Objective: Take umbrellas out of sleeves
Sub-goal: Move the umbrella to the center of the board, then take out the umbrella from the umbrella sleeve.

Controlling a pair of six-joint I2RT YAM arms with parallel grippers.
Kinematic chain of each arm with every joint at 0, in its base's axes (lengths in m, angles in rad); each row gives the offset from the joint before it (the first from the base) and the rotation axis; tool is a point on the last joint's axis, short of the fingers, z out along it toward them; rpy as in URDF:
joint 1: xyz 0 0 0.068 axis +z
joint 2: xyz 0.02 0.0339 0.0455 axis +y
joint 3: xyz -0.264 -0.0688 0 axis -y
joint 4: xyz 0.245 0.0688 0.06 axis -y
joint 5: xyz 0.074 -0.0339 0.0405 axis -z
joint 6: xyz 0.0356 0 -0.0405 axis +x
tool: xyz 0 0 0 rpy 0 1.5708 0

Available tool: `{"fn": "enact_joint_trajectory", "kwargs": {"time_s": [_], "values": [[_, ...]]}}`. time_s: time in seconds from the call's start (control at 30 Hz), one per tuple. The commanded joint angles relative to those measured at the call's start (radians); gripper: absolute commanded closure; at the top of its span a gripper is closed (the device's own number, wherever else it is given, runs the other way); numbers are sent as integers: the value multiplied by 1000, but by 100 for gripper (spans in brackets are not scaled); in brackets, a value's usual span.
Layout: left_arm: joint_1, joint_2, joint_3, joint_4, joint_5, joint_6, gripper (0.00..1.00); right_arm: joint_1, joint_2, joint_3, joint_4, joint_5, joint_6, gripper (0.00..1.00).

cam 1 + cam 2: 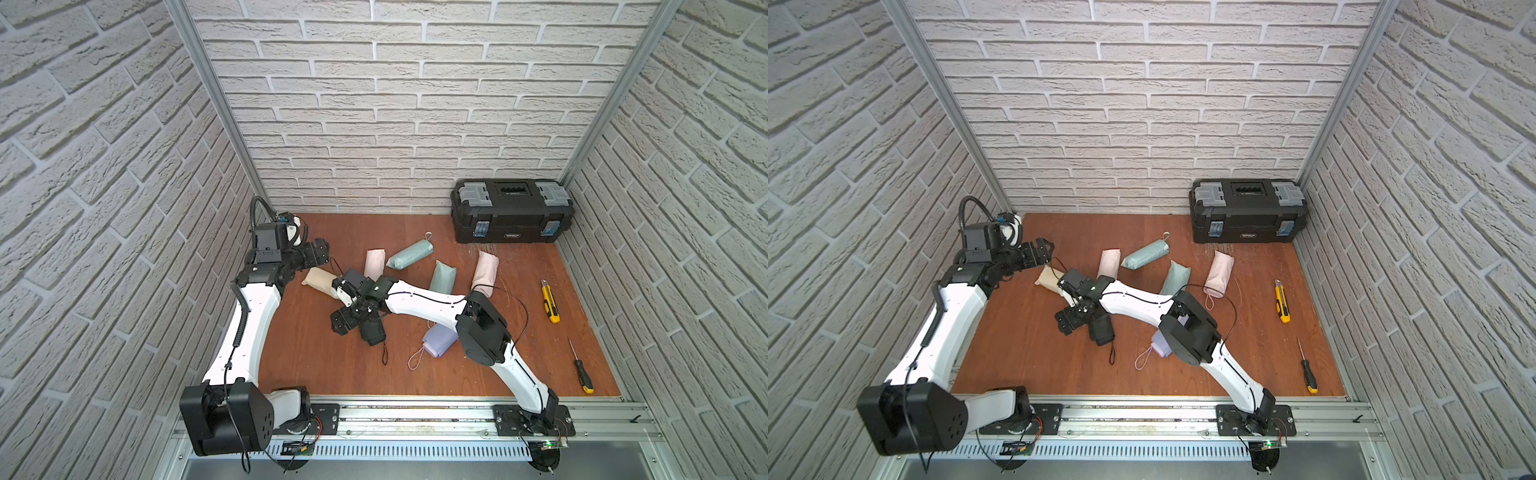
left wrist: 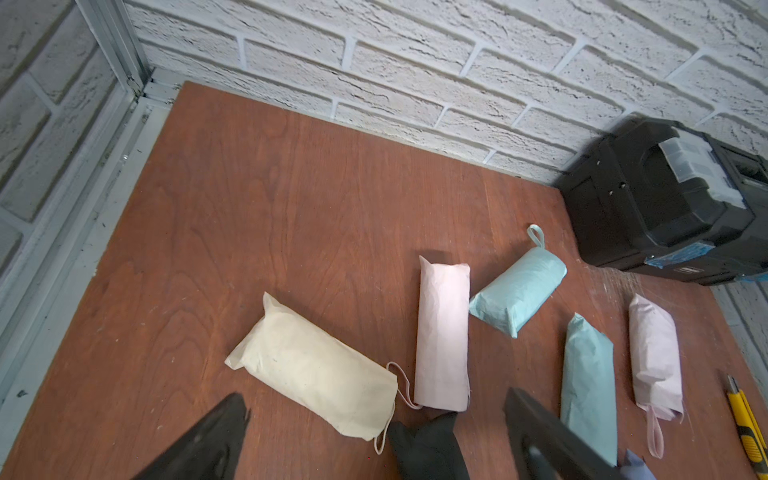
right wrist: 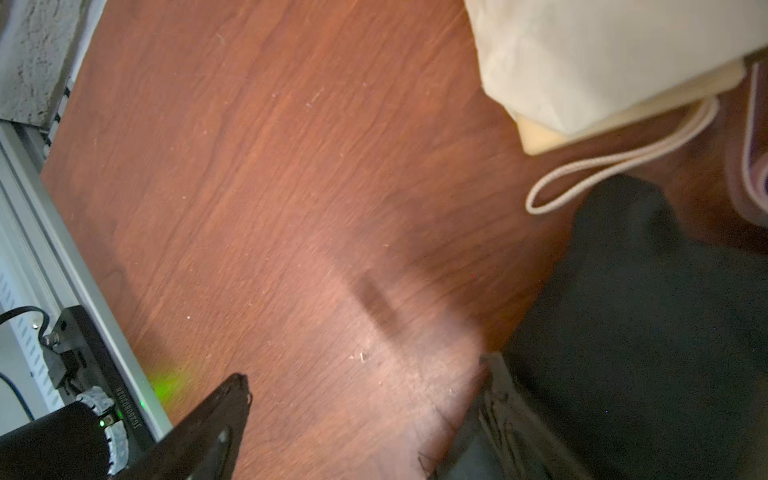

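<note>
Everything lies flat, nearer me than the toolbox [image 1: 513,210]. Pink umbrella [image 1: 485,268] and mint umbrella [image 1: 409,251] lie closest to it, then second mint [image 1: 442,276], second pink [image 1: 375,264], beige umbrella [image 1: 318,277], each in matching sleeves [image 2: 311,365]; lilac umbrella [image 1: 439,338] and black umbrella [image 1: 374,332] farthest.

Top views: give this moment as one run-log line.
left gripper: open, holding nothing | right gripper: open, beside black umbrella | beige sleeve: full
</note>
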Motion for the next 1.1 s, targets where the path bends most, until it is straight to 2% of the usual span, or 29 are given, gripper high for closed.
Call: {"fn": "enact_joint_trajectory", "kwargs": {"time_s": [0.0,0.27,0.43,0.53,0.7,1.07], "values": [[8,-12,-13,59,-8,13,2,-33,-47,-53,-27,41,39,8],[9,-32,-12,38,-53,11,2,-65,-160,-206,-29,180,7,7],[9,17,8,-15,-113,-11,2,-72,-180,-217,-23,208,-26,9],[10,61,29,-45,-119,-24,2,-72,-153,-153,-44,204,-87,19],[29,109,49,-62,-88,-53,2,-73,-86,-18,-89,189,-156,45],[49,125,52,-56,-45,-56,2,-74,114,263,-169,166,-154,51]]}}
